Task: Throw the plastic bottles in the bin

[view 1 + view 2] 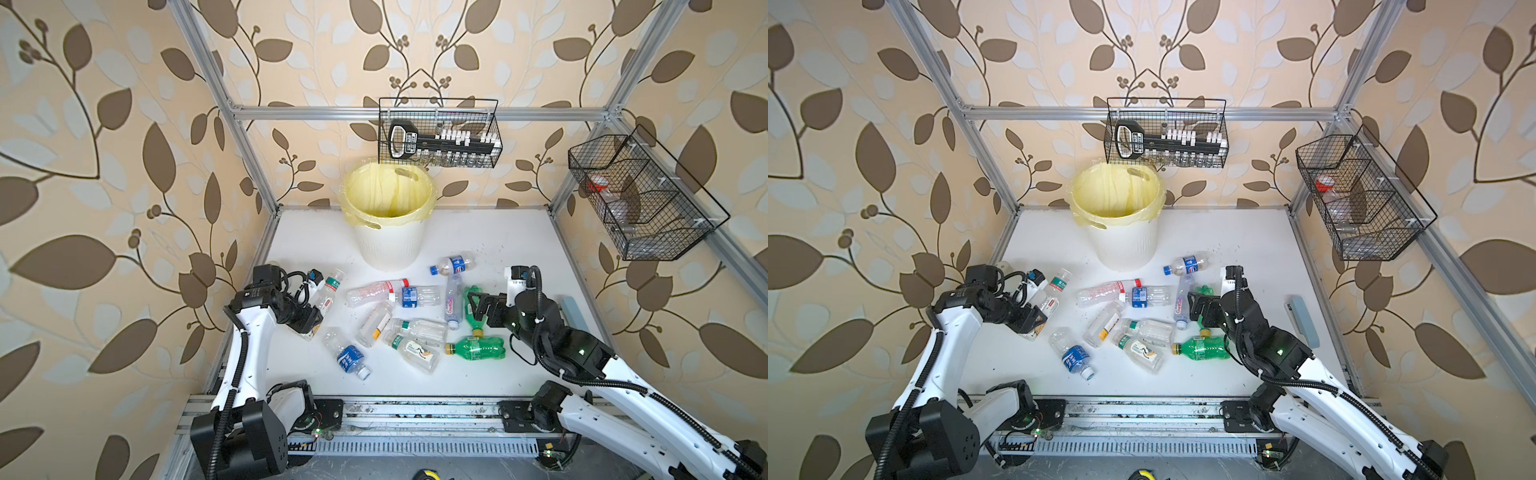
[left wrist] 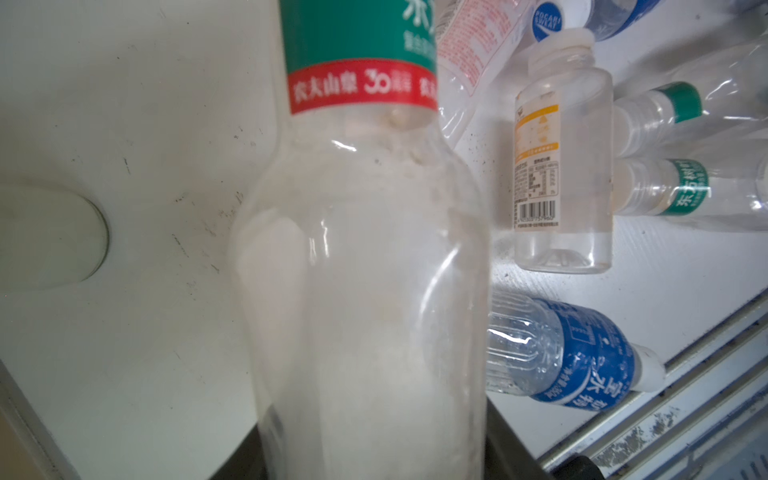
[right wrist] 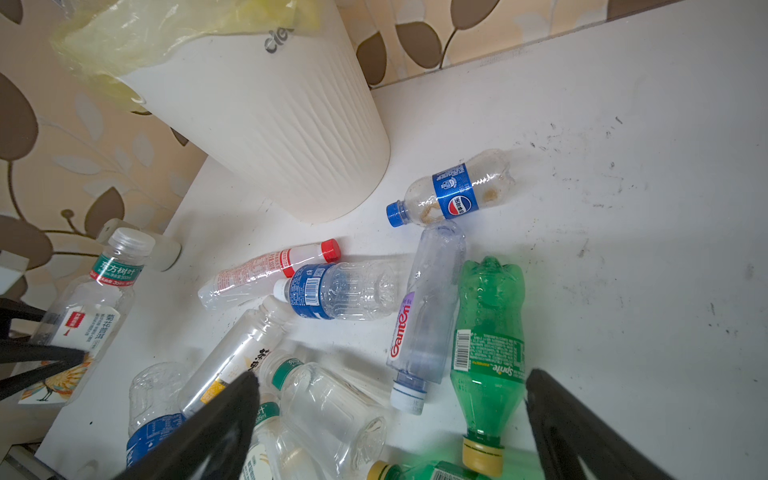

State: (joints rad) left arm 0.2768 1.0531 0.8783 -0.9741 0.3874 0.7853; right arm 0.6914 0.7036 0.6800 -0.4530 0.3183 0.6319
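Several plastic bottles lie scattered mid-table in both top views, among them a blue-labelled Pepsi bottle (image 1: 453, 264) and a green bottle (image 1: 478, 348) with a yellow cap. The cream ribbed bin (image 1: 390, 249) with its yellow bag stands behind them at the back. My left gripper (image 1: 313, 322) is shut on the lower body of a clear bottle (image 1: 330, 291) with a green and red label, which fills the left wrist view (image 2: 361, 249). My right gripper (image 3: 392, 376) hangs open above a second green bottle (image 3: 486, 332) and a clear Ganten bottle (image 3: 432, 307), holding nothing.
A squat white jar (image 3: 166, 249) sits by the left wall beyond the held bottle. A grey-blue block (image 1: 573, 311) lies near the right edge. Two black wire baskets (image 1: 440, 133) (image 1: 640, 195) hang on the frame. A metal rail (image 1: 415, 411) runs along the front.
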